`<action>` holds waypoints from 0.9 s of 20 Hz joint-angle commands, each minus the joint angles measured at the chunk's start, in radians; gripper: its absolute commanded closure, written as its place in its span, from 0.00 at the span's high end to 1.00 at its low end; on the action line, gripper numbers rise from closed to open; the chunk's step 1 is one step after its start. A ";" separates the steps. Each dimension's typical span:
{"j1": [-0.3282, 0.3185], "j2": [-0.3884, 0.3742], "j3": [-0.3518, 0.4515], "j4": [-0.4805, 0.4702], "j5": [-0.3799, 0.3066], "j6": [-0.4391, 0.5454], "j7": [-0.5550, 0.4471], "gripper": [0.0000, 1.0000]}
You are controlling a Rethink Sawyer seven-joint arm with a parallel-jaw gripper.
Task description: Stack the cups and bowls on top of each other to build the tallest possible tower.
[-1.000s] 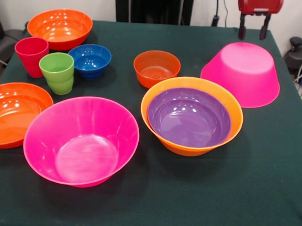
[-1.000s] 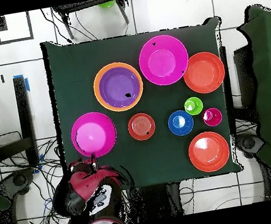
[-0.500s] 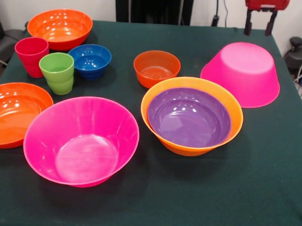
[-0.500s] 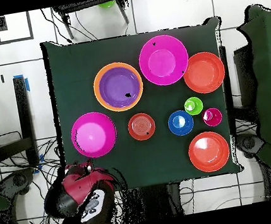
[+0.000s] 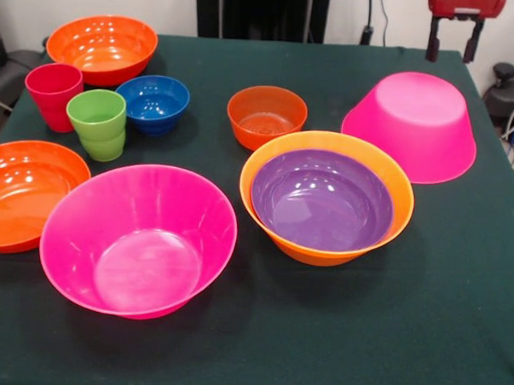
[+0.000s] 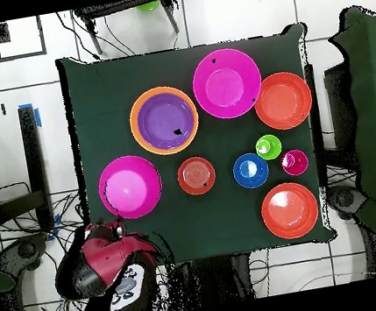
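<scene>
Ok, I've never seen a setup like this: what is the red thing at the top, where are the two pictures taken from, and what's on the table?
The red thing is a robot arm's gripper, its two fingers apart and holding nothing. One picture looks across the table toward the robot; the other looks straight down. On the green cloth: an upturned pink bowl, a purple bowl nested in an orange bowl, an upright pink bowl, three red-orange bowls of different sizes, a blue bowl, a red cup and a green cup.
</scene>
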 commanded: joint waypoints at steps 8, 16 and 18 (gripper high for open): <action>-0.055 -0.002 0.050 -0.158 0.108 0.156 0.124 1.00; 0.052 -0.034 -0.053 -0.250 0.170 0.345 0.141 1.00; 0.056 -0.028 -0.048 -0.248 0.176 0.354 0.148 1.00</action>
